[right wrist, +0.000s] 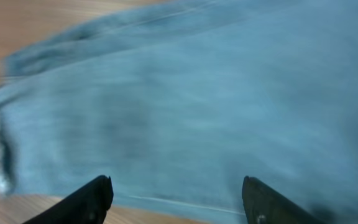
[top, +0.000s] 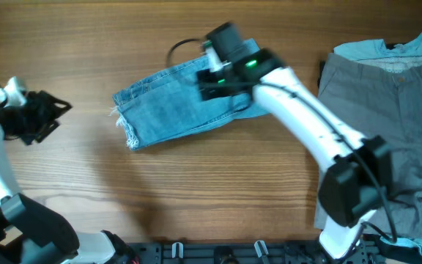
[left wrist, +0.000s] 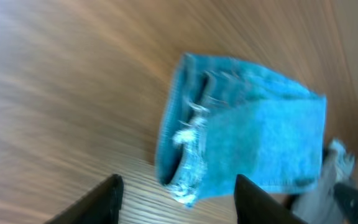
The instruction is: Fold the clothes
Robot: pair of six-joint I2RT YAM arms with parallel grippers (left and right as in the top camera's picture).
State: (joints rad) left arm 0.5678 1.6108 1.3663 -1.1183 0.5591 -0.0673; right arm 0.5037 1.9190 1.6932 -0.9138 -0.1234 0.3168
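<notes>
Jeans (top: 168, 104) folded | left end effector (left wrist: 178, 186) spread, empty | right end effector (right wrist: 176, 186) spread, empty, above them

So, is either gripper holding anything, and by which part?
Nothing is held: the left gripper is open, off the jeans; the right gripper is open over them.

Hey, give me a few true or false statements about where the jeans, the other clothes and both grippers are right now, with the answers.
1. The jeans lie folded near the middle of the table. True.
2. The left gripper is clamped on the jeans. False: it is open, off to the left, apart from them.
3. The right gripper is over the denim with its fingers apart. True.
4. The grey trousers lie left of the jeans. False: they lie at the table's right side.
</notes>
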